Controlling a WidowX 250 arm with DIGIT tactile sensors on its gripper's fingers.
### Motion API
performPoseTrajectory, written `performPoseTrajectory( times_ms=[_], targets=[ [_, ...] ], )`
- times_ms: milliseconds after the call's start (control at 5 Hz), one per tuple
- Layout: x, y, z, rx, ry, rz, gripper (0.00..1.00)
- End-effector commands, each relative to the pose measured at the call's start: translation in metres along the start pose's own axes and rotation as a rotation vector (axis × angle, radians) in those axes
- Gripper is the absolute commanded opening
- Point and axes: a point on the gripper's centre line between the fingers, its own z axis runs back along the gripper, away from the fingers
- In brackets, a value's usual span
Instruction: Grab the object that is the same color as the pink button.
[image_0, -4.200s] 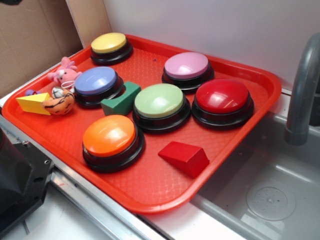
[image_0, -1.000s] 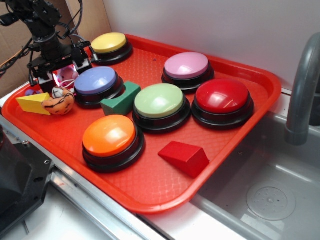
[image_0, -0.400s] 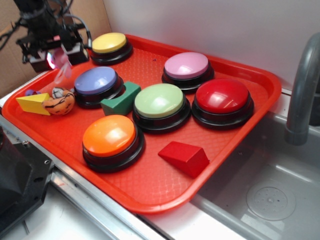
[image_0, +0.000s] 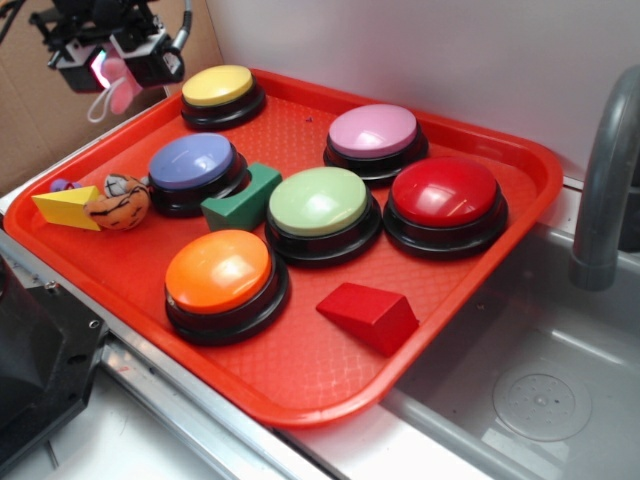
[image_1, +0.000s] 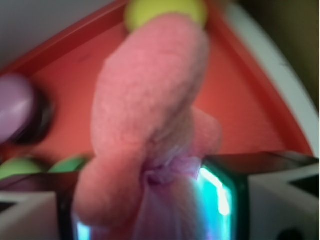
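My gripper (image_0: 108, 62) hangs in the air above the tray's far left corner, shut on the small fuzzy pink plush toy (image_0: 118, 78), whose thin white loop dangles below it. In the wrist view the pink plush toy (image_1: 150, 115) fills the middle of the picture, pinched between the two black fingers (image_1: 235, 190). The pink button (image_0: 373, 132), pale pink on a black base, stands at the back of the red tray (image_0: 300, 390), far to the right of the gripper.
On the tray stand yellow (image_0: 218, 86), lavender-blue (image_0: 190, 162), green (image_0: 319, 200), red (image_0: 445, 191) and orange (image_0: 219, 270) buttons. A green block (image_0: 240, 200), a red wedge (image_0: 370, 315), a yellow wedge (image_0: 66, 207) and an orange-tan plush face (image_0: 119, 203) lie among them. A grey faucet (image_0: 605, 180) rises over the sink at right.
The gripper came down on the pink plush toy beside the lavender-blue button, shut on it, and has lifted it up off the tray and back toward the far left corner.
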Motion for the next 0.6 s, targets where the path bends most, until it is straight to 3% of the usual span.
performPoseTrajectory(
  times_ms=[0, 400],
  targets=[
    [-0.026, -0.024, 0.025, -0.11, 0.003, -0.256, 0.0],
    [-0.04, -0.025, 0.015, -0.107, 0.057, -0.265, 0.0]
  ],
)
